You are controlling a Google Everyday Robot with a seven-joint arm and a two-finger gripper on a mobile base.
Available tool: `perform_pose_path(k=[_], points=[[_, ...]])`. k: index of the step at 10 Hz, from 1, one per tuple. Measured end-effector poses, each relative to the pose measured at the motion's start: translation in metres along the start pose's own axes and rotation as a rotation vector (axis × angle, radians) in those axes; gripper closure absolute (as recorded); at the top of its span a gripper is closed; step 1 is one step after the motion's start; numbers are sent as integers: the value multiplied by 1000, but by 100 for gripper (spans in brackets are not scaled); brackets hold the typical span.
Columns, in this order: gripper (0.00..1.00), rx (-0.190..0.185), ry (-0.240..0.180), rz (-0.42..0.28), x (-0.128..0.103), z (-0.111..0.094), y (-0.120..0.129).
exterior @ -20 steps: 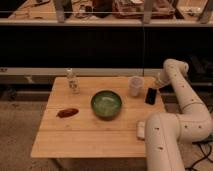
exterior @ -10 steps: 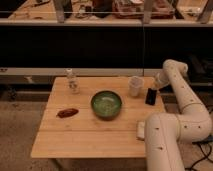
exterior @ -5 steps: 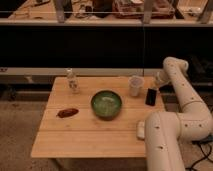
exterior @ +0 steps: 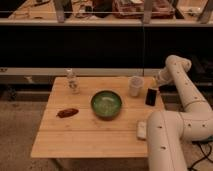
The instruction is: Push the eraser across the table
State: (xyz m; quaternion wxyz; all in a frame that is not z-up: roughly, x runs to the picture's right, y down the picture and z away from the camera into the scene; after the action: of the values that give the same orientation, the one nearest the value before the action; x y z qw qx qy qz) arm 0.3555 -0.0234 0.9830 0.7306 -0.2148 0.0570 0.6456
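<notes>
The eraser (exterior: pixel 151 96) is a small flat black slab lying near the right edge of the light wooden table (exterior: pixel 90 131). My white arm rises from the lower right, bends at the elbow and comes down to the gripper (exterior: pixel 159 80), which hangs just behind and to the right of the eraser, by the table's far right corner. I cannot tell whether it touches the eraser.
A green bowl (exterior: pixel 106 104) sits mid-table, left of the eraser. A white cup (exterior: pixel 135 86) stands just left of the eraser. A small clear bottle (exterior: pixel 73 81) is at the back left, a reddish-brown item (exterior: pixel 67 112) at the left, and a whitish block (exterior: pixel 142 130) by my arm's base.
</notes>
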Motion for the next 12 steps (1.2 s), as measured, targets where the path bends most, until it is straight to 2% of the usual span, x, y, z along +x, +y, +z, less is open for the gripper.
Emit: perform_pose_path(k=[1,7,10,12], points=[[100,-4,-11,4,-2,1,0],[100,-3,-13,1,-4,2,2],[100,0,-35,-28,-6,9,-1],[100,-4,-35,-39,-4,13,-2]])
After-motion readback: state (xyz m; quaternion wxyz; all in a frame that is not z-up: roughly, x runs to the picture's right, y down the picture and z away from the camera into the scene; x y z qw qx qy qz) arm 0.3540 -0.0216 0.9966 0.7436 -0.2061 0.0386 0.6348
